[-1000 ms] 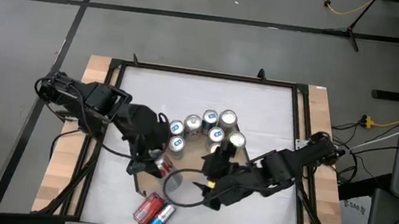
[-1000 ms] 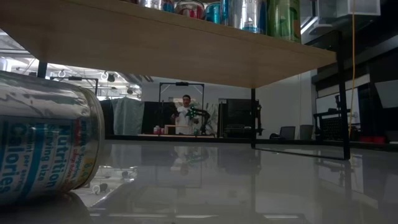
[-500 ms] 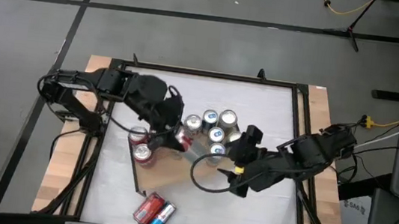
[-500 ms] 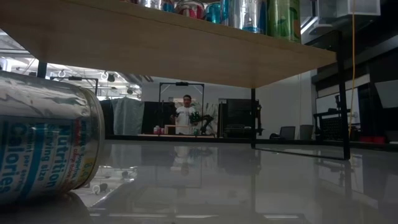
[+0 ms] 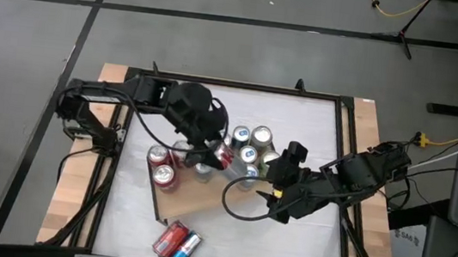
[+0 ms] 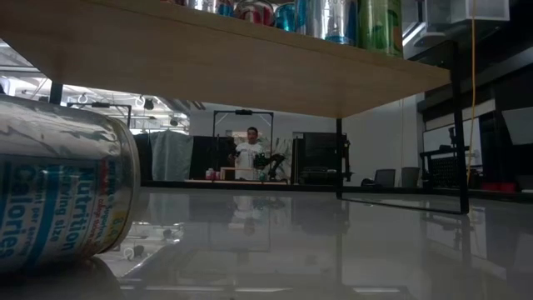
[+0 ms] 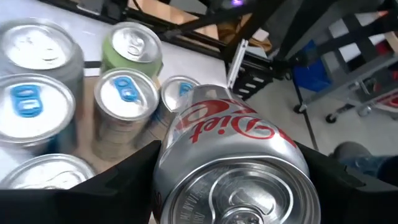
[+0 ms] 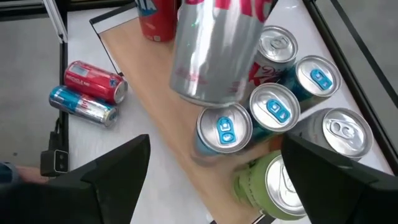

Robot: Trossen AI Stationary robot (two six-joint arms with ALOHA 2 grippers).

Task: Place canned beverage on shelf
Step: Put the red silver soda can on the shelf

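1. On the left side of the white table (image 5: 316,121), the left arm reaches in over the wooden shelf (image 5: 195,201), and its left claw (image 5: 216,155) is closed around a silver Diet Coke can (image 7: 233,162), which it holds tilted in the air above the shelf.
2. Just beside this claw, on the left part of the shelf, two red cans (image 5: 161,166) stand upright near the board's edge.
3. Near the middle of the shelf stands a tight group of cans (image 5: 249,144): silver ones with blue tabs and one green can (image 8: 270,180). The held can hangs just above the edge of this group; whether it touches any of them I cannot say, because the high view is crowded there.
4. In front of the shelf, two cans lie on their side on the table, a red one (image 5: 169,239) and a blue one (image 5: 185,248), touching each other.
5. To the right of the group, the right claw (image 5: 278,179) hovers with its fingers spread wide and nothing between them.
6. Seen from table height, one lying can (image 6: 58,196) fills the left foreground, and a person (image 6: 248,155) stands far behind in the room.
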